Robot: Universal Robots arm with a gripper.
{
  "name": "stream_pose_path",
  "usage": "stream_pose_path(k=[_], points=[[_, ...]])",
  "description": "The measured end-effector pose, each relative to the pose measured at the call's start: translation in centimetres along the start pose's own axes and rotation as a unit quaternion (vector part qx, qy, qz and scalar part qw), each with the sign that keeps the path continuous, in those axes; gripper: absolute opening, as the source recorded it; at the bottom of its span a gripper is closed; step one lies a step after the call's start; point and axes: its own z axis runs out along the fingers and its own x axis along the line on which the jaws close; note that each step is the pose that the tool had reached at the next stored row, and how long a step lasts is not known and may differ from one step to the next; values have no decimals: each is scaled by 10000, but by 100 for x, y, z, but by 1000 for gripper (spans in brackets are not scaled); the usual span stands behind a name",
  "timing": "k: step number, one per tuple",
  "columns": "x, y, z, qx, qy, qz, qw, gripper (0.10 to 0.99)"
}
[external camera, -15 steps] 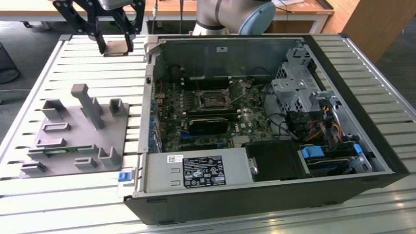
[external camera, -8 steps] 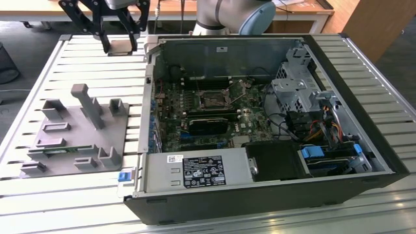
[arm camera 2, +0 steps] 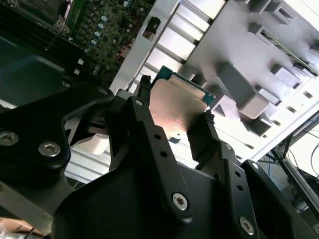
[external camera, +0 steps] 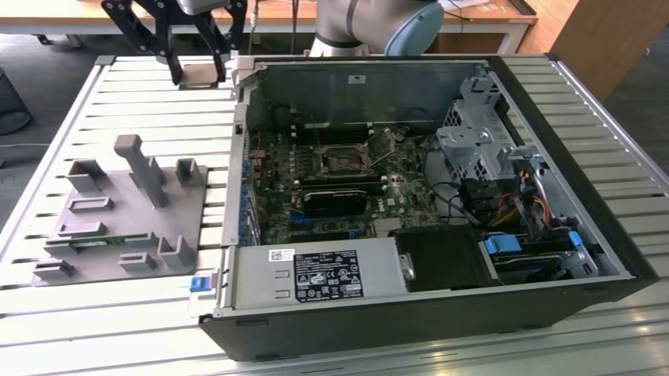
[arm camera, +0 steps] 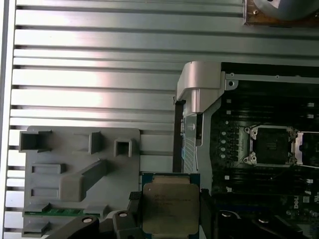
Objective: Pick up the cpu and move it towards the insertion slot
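My gripper (external camera: 197, 63) hangs over the slatted table just outside the far left corner of the open computer case, at the exterior view's upper left. Its black fingers are shut on the cpu (external camera: 199, 76), a flat square chip with a silvery top plate. Both wrist views show the cpu (arm camera 2: 177, 107) (arm camera: 170, 206) pinched by its two opposite edges between the fingers (arm camera 2: 144, 94) (arm camera: 133, 200). The insertion slot (external camera: 343, 162) (arm camera: 271, 145), a square metal-framed socket with a dark centre, lies on the motherboard inside the case, to the exterior view's right of the gripper and lower.
A grey plastic tray (external camera: 115, 211) (arm camera: 75, 169) with upright posts lies on the table beside the case, a green memory stick (arm camera: 50, 211) in it. The case wall (external camera: 243, 141) stands between gripper and motherboard. Power supply (external camera: 313, 274), drive cage (external camera: 481, 149) and cables crowd the case.
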Motion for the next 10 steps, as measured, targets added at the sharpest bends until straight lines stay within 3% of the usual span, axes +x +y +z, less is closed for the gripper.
stream_pose_path(k=[10], points=[[-132,0,0,0,0,0,10000,545]])
